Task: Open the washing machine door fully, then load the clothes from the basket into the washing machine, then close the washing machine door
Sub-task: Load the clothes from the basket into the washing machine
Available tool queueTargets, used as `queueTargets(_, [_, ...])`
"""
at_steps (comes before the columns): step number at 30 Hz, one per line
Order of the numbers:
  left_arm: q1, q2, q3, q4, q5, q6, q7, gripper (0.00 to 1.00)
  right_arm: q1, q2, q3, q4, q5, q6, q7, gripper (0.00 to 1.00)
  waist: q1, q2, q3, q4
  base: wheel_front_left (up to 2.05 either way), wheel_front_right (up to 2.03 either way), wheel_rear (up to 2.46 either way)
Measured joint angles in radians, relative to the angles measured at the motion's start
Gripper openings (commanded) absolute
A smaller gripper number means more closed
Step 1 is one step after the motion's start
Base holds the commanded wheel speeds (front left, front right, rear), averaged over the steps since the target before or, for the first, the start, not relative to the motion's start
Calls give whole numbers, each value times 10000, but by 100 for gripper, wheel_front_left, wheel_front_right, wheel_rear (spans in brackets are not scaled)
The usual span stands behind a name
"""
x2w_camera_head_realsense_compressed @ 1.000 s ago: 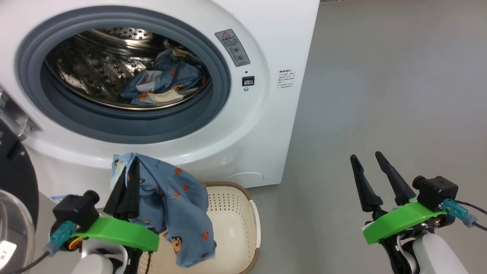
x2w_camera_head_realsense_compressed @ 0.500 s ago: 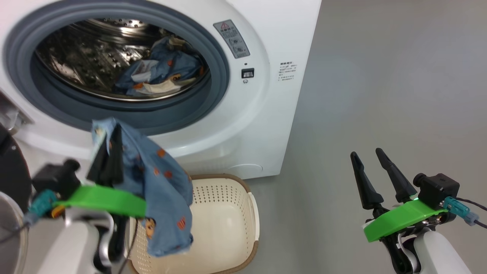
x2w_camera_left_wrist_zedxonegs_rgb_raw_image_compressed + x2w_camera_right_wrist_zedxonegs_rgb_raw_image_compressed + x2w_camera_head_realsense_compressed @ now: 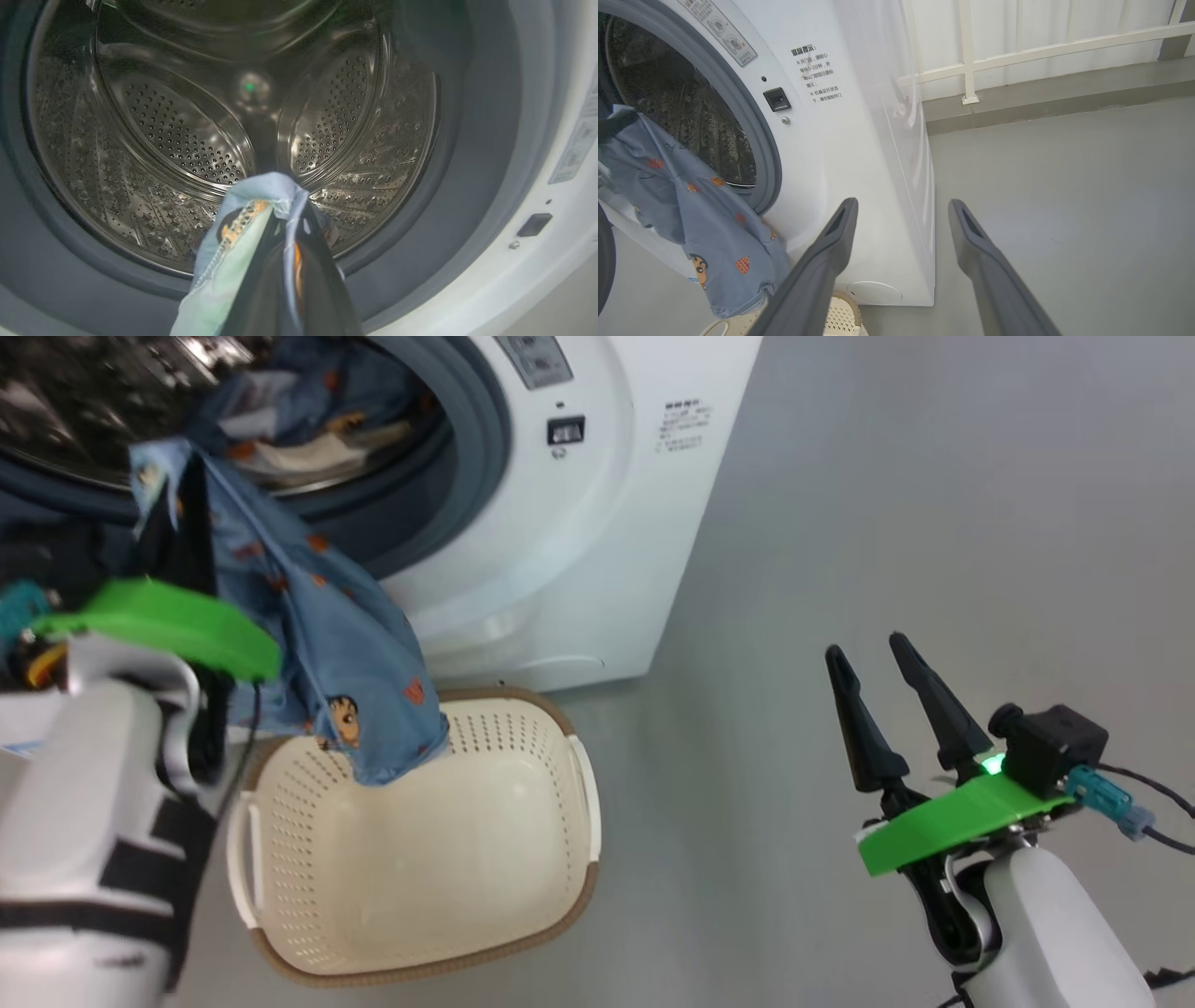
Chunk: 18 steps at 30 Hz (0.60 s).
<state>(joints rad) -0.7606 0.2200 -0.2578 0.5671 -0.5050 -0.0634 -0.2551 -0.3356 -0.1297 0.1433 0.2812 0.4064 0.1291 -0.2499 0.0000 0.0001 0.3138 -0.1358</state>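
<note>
Left tool (image 3: 191, 476): clamped together on a blue cartoon-print garment (image 3: 345, 644), facing the washing machine (image 3: 597, 523) opening, steel drum (image 3: 187, 140) straight ahead.
Garment: hangs below that tool, hem over the cream basket (image 3: 581, 803).
Right tool (image 3: 864, 647): fingers apart, empty, above smooth grey floor (image 3: 887, 504).
Room: white railing (image 3: 971, 51) beyond the right tool, along the floor's far edge.

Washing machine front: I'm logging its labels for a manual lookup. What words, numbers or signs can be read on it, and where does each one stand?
"温馨提示:" heads the printed notice on the washing machine front, beside the door opening.
Lines under that heading: too small to read surely.
Grey sticker on the rim of the opening: print and pictograms too small to read.
Clothes: cartoon figures, no words.
</note>
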Motion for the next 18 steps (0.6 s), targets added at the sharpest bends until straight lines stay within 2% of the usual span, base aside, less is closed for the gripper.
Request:
queueTargets(7, [-2264,105,211,2320,-19,-311,-2,0,-535,343,117,-207,-52,0,0,100,0,0,1107,-478,0,0,0])
queueTargets(9, [-3068,347,274,3014,21,-395,-4,0,-613,470,163,-314,-75,0,0,100,1,-1,1599,-723,0,0,0])
queueTargets(18, [-4948,928,293,4079,410,-495,-4,0,-995,685,389,-510,-75,0,0,100,0,0,2854,-1421,0,0,0])
